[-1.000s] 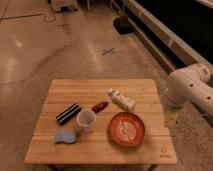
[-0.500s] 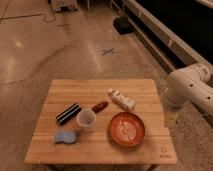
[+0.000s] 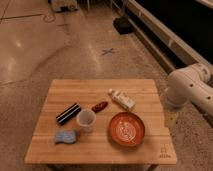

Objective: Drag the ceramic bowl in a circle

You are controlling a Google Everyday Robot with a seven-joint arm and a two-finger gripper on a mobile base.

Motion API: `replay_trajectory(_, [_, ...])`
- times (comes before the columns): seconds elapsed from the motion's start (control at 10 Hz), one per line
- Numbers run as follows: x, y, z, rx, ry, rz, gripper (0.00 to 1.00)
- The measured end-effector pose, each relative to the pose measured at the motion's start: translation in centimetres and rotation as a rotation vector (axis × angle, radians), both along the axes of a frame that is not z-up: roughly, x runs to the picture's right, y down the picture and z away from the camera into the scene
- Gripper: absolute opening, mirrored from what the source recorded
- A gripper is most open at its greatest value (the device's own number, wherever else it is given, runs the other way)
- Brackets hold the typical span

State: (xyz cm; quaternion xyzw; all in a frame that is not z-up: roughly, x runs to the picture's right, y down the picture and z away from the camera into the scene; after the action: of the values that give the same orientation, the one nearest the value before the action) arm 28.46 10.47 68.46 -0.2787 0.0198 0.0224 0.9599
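Wood table (image 3: 100,90) takes up most of your view, a light plank top sitting on a shiny speckled floor. Next biggest is your white arm (image 3: 190,87), coming in from the right edge and bending down beside the table's right side. The gripper (image 3: 171,119) hangs at the end of it, just off the right edge of the table and level with the bowl, not touching anything you could name. Honestly can't tell if the claw is spread or pressed together from this angle. The ceramic bowl (image 3: 127,128) is sitting upright on the front right part of the table, orange-red with a white swirl inside, well apart from the gripper. Behind it you've got a white bottle (image 3: 121,99) lying at an angle. Left of the bowl is a small white cup (image 3: 85,120), upright, close to it but not touching. Further left is a black bar (image 3: 68,113) lying diagonal, and a blue sponge (image 3: 66,136) near the front left. Smallest is a dark red piece (image 3: 99,106) just behind the cup.
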Motion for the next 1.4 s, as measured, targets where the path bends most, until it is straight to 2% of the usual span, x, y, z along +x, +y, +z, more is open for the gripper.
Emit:
replay_trajectory(0.4, [0.0, 0.0, 0.0, 0.0, 0.0, 0.0, 0.8])
replay_trajectory(0.9, [-0.9, 1.8, 1.1, -0.019, -0.038, -0.033, 0.8])
replay_trajectory(1.4, [-2.7, 6.1, 3.1, -0.055, -0.113, -0.089, 0.8])
